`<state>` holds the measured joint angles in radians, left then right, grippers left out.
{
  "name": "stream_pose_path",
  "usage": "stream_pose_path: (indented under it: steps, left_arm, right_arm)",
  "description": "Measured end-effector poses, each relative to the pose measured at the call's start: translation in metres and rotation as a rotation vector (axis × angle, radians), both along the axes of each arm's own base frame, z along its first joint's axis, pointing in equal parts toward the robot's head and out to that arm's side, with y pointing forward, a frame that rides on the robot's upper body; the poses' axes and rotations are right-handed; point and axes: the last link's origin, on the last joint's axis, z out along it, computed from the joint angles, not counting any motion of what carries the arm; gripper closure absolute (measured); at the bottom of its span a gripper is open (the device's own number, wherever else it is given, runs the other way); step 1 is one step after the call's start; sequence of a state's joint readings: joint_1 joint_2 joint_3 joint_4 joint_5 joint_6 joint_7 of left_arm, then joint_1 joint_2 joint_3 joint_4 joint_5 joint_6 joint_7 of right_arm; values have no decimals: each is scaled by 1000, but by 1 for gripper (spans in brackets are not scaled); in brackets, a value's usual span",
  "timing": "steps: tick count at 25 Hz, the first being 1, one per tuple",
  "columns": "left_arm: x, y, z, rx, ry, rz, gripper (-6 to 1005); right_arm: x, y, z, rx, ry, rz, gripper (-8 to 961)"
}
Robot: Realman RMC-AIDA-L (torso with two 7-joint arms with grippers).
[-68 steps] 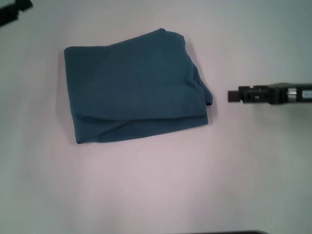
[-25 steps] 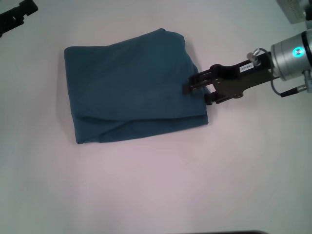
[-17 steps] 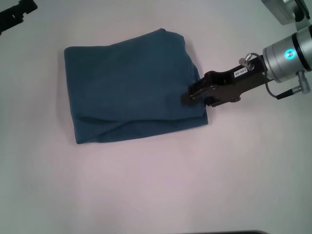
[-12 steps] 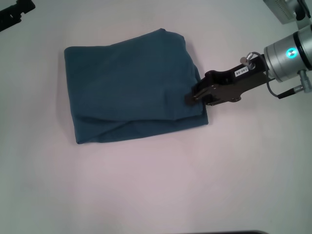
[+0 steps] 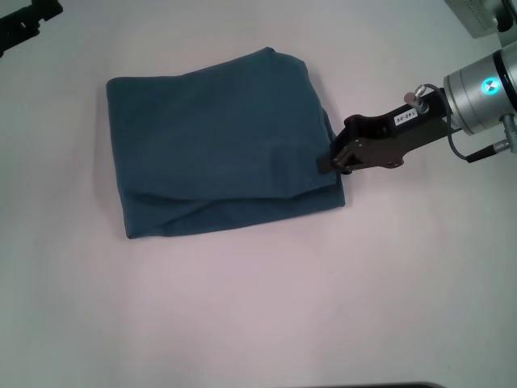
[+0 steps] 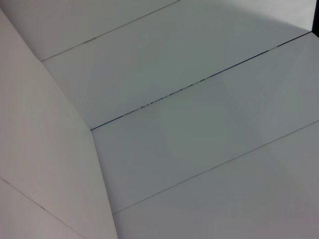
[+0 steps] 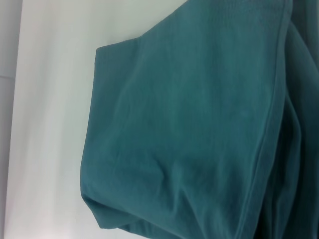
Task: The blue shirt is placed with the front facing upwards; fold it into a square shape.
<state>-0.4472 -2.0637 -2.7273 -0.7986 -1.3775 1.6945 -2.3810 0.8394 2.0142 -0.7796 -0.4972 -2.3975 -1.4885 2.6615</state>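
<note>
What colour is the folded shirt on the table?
Dark teal-blue all over, with no print showing. The shirt shows best in the head view.

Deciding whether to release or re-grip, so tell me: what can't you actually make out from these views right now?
- Right gripper, head view: at the right edge of the blue shirt; whether it pinches cloth is hidden by its own body.
- Right wrist view: shirt fabric and white table top; no fingers in frame.
- Left gripper, head view: cut off by the top-left corner.
- Left wrist view: blank panels only.
- Shirt print, collar: folded out of sight.
</note>
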Motion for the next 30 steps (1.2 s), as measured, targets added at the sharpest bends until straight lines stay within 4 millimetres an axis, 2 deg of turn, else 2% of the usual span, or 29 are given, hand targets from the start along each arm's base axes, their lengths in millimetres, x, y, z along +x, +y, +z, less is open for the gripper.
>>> stream_pose_path:
  steps: [4,9,13,19,30]
  left_arm:
    - [-1,-1,0,0,-1,3,213]
    - [-2,-1,0,1,-1,3,214]
    - [-1,-1,1,2,-3,1,214]
    - [1,0,-1,0,-3,-2,214]
    - [1,-1,-2,-3,-10,-1,213]
  right_arm:
    - [-4,-2,3,-15,24,5,934]
    - [-17,-6,28,-42,108,42,934]
    - [-7,-14,41,-61,100,25,933]
    - [21,-24,28,-68,57,-38,933]
    - [36,-29,25,-55,14,-71,934]
